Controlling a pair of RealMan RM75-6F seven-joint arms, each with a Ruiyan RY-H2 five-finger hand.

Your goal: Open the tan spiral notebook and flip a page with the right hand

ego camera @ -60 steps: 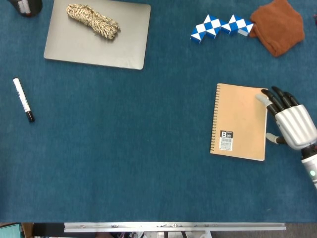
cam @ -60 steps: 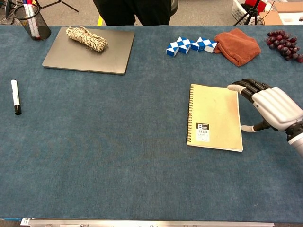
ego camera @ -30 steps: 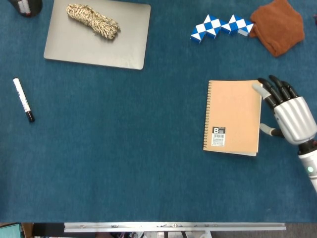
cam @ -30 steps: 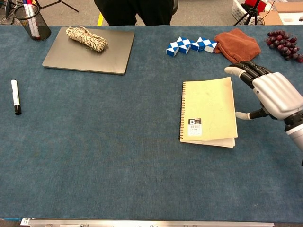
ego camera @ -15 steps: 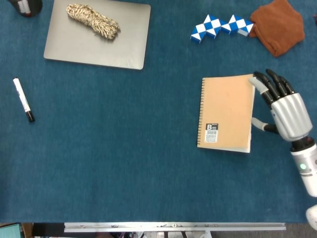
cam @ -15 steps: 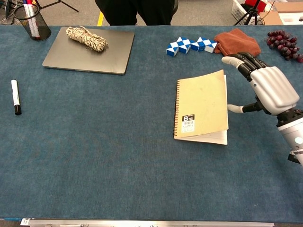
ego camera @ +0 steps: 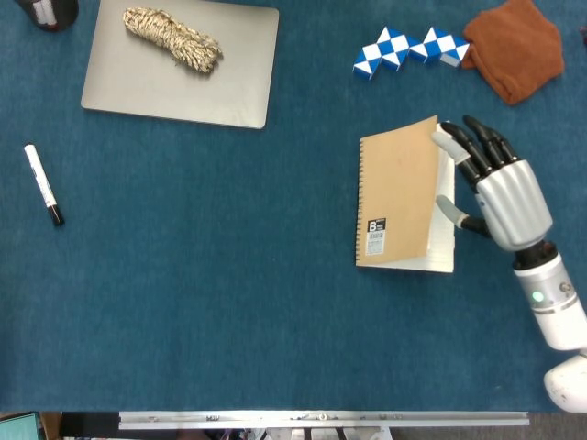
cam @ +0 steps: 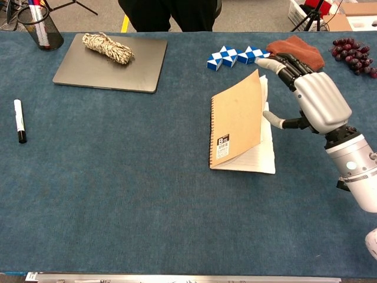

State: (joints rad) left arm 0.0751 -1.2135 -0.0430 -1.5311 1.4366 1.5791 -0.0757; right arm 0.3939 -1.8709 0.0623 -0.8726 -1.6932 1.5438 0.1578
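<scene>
Since half a second ago, the tan spiral notebook (cam: 237, 121) has slid further left across the blue surface (cam: 129, 177), and its cover has risen from nearly flat to steeply tilted, hinged on the spiral at its left edge, with white lined pages showing beneath. It lies right of centre. Largest of all is that blue cloth-covered surface. At the far left on it lies a grey closed laptop (ego camera: 179, 69), with a bundle of pale twisted rope (ego camera: 171, 38) resting on its lid. Next in size, the robot's right hand (cam: 312, 97), silver with black fingers (cam: 287, 63), is at the notebook's right edge; the fingers are spread and extended, their tips behind the cover's upper right corner, the thumb reaching under the raised cover toward the pages. Whether it pinches the cover cannot be told. No left hand appears in either view. A rust-orange cloth (ego camera: 515, 48) sits at the far right, with a blue-and-white twist puzzle (ego camera: 408, 49) just left of it. A cluster of dark grapes (cam: 354, 55) lies at the far right edge. A black-and-white marker (ego camera: 43, 184) lies alone at the far left.
</scene>
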